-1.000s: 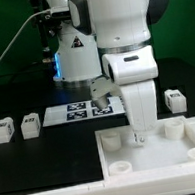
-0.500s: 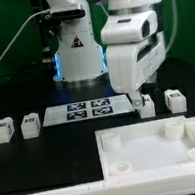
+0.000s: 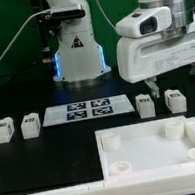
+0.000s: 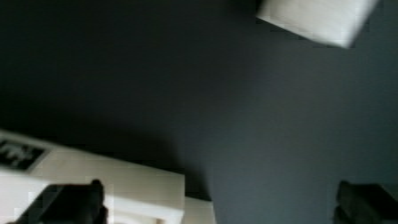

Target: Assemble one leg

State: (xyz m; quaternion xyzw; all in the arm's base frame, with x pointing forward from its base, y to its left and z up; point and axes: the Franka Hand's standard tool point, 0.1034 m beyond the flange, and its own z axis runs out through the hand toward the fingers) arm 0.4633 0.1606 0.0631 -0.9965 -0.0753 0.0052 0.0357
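Four small white legs with marker tags stand in a row on the black table: two at the exterior view's left (image 3: 2, 130) (image 3: 30, 125) and two at its right (image 3: 144, 105) (image 3: 176, 99). My gripper (image 3: 174, 78) hangs above the two right legs, clear of them. In the wrist view the gripper (image 4: 221, 205) is open, its dark fingers (image 4: 71, 205) far apart with nothing between them. A blurred white piece carrying a tag (image 4: 107, 180) lies beside one finger; I cannot tell which part it is.
The big white square panel (image 3: 144, 151) with round corner sockets lies at the front. The marker board (image 3: 87, 110) lies between the leg pairs. The robot base (image 3: 76, 48) stands behind. Another blurred white shape (image 4: 317, 18) shows in the wrist view.
The gripper has risen from the panel's back edge and swung to the exterior view's right, above the two right legs. The legs and panel have not moved.
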